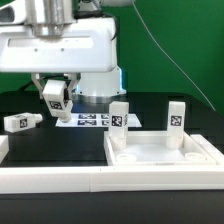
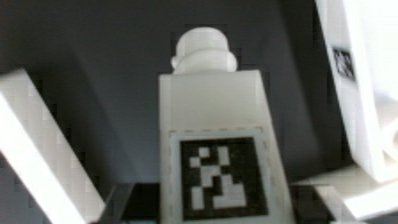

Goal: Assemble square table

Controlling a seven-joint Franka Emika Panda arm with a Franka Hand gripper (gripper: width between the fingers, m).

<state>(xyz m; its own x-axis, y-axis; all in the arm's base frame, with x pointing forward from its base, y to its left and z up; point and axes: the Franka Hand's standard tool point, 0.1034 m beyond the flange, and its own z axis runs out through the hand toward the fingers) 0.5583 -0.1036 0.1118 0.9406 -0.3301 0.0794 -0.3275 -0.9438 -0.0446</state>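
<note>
Nearest my lens, the long white rail (image 1: 100,182) edges the work surface. Just behind it the square slab (image 1: 150,152) lies flat on the black table. A first upright leg (image 1: 119,117) stands at its far corner toward the exterior view's left, and a second upright leg (image 1: 177,117) at the far corner toward the right. From here I cannot tell how firmly either one is seated. Beyond them the marker board (image 1: 95,120) lies by the arm's base.

At the exterior view's left the gripper (image 1: 54,96) hangs above the table, well apart from the slab. Its fingers are pinched on the held leg (image 1: 56,102) near the tagged end, and the leg sits tilted in that view. On the wrist view the leg's rounded tip points away from the fingers. A loose leg (image 1: 20,121) lies on its side at the far left.

My worries, biggest first:
- The slab is not visibly clamped, so a hard push could slide it against the rail.
- A low carry across could knock a standing leg.
- A tilted leg may meet its corner hole crooked and jam.
- The narrow pinch could let the leg twist.
</note>
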